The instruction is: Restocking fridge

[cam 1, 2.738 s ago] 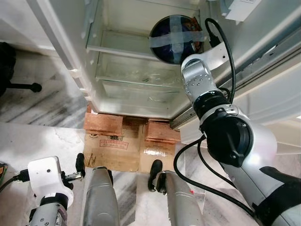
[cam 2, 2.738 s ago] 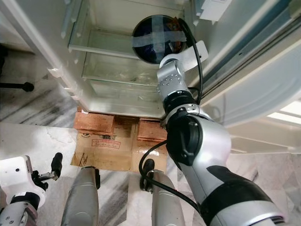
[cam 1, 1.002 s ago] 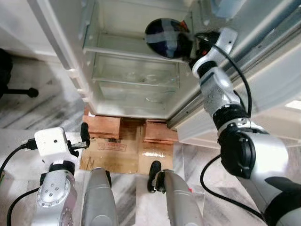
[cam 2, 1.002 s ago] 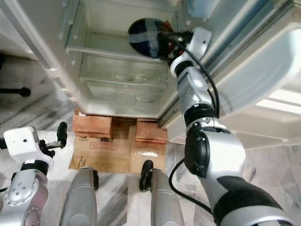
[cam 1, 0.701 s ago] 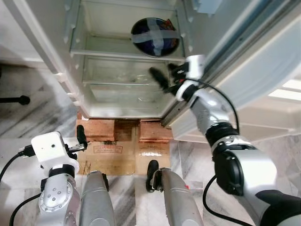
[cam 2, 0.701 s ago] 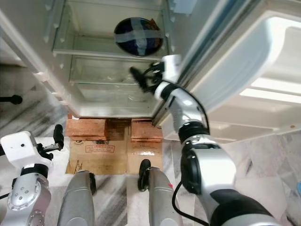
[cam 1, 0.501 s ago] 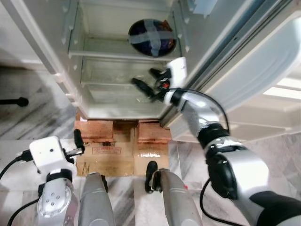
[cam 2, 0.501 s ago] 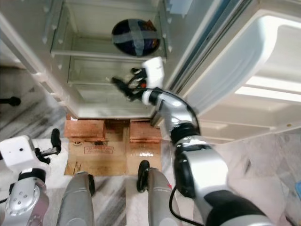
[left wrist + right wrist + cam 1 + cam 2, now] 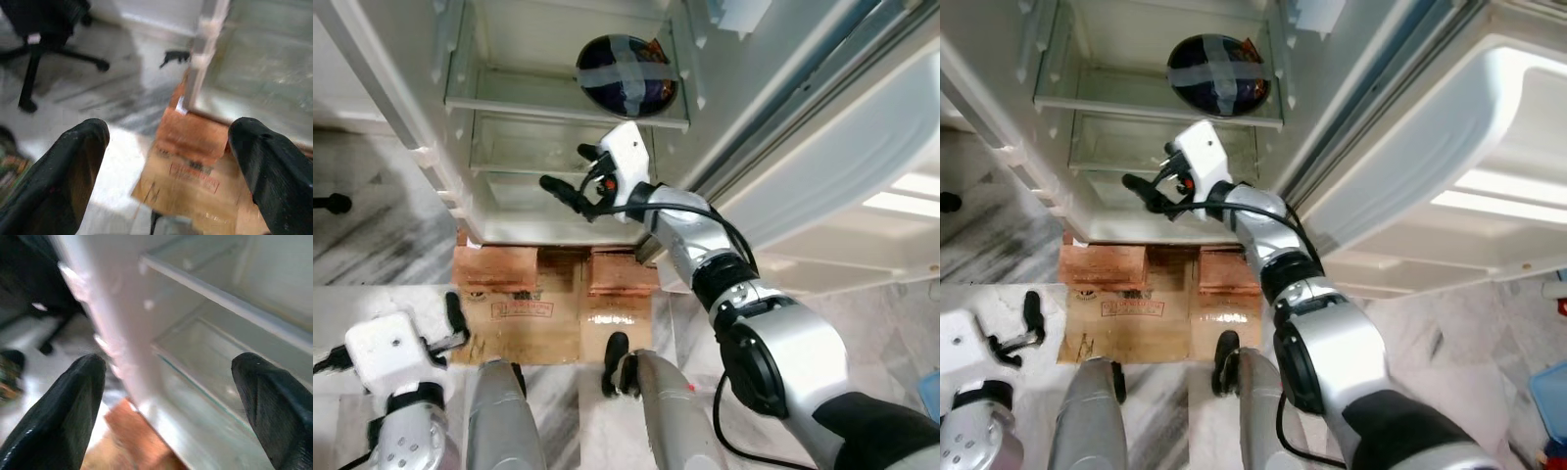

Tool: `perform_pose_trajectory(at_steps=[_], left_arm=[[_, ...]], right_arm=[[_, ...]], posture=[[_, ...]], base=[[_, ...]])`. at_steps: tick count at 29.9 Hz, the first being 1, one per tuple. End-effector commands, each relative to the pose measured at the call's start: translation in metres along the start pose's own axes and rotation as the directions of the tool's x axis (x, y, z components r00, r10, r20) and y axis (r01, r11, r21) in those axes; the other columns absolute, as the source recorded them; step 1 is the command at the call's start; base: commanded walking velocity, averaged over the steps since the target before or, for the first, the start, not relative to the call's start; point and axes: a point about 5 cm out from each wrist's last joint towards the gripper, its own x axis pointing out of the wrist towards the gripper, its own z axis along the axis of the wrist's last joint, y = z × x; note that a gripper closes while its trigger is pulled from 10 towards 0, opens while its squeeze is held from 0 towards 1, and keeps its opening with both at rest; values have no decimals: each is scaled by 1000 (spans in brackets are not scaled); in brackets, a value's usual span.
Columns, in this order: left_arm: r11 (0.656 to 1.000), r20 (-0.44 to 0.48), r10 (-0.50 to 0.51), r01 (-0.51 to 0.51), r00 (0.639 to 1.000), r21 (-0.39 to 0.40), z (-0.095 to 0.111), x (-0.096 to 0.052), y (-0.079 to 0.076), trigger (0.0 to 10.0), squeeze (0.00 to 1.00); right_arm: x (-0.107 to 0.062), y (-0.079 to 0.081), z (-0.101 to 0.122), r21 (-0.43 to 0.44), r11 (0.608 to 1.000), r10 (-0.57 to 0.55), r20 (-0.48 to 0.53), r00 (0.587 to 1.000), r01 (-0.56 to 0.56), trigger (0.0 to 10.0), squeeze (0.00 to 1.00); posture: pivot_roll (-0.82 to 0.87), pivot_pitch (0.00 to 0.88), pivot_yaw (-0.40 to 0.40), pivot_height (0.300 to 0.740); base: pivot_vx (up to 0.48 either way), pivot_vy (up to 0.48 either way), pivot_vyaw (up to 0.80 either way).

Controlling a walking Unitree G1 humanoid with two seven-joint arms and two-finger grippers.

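A dark blue round package [image 9: 625, 76] crossed with grey tape rests on the glass shelf [image 9: 529, 103] inside the open fridge. My right gripper [image 9: 573, 173] hangs open and empty below it, in front of the lower drawer [image 9: 524, 157], apart from the package. In the right wrist view the fingers [image 9: 73, 406] stand wide apart, facing the fridge's left frame [image 9: 112, 323]. My left gripper [image 9: 452, 328] sits low at my left side, open and empty, over the floor; its fingers [image 9: 68, 171] frame the cardboard [image 9: 190, 166].
The fridge door [image 9: 822, 147] stands open on the right. Wooden blocks [image 9: 494, 266] and flattened cardboard [image 9: 543, 313] lie under the fridge front. My legs [image 9: 499, 421] stand just before them. A black office chair [image 9: 34, 29] stands on the marble floor to the left.
My right gripper has let go of the blue package, drawn out of the shelf, and swung left. The left arm has kept its height. The camera has shifted.
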Motion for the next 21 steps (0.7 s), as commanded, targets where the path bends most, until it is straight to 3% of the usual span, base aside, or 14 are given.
perform_pose_trajectory(at_steps=[1,5,6,7,8,12,14,17,21], left_arm=[[1000,-20,3,-3,1000,-4,-1,-6,0,10000,0],[1000,-33,9,-9,999,-7,-2,-12,1,10000,0],[1000,-35,10,-11,999,-7,-1,-13,1,10000,0],[1000,-35,10,-11,999,-7,-1,-13,1,10000,0],[1000,-37,13,-13,999,-8,-1,-15,2,10000,0],[1000,-42,16,-16,999,-8,-1,-17,3,10000,0],[1000,-53,23,-24,998,-5,-1,-21,5,10000,0],[1000,-57,25,-25,998,-3,-1,-22,5,10000,0],[1000,-63,28,-28,998,2,-2,-21,6,10000,0]], right_arm=[[0,2,-7,-17,1000,-11,-42,999,10,10000,1000],[8,5,-2,-86,996,-41,-112,993,31,10000,1000],[9,4,-2,-98,994,-61,-133,989,48,10000,502],[9,4,-2,-98,994,-61,-133,989,48,10000,502],[10,2,0,-102,992,-86,-146,986,72,10000,0],[11,0,2,-111,989,-114,-153,982,98,10000,0],[11,-10,9,-133,972,-212,-158,964,192,10000,0],[10,-17,13,-132,961,-263,-160,951,243,10000,0],[1,-37,18,-86,923,-385,-175,906,376,10000,0]], posture=[[254,477,-243,740],[261,493,-253,740],[268,499,-257,740],[268,499,-257,740],[274,501,-259,740],[282,503,-260,740],[286,504,-260,740],[286,503,-260,740],[291,498,-260,740]], base=[[0,0,0],[0,0,0],[0,0,0],[0,0,0],[0,0,0],[0,0,0],[0,0,0],[0,0,0],[0,0,0]])
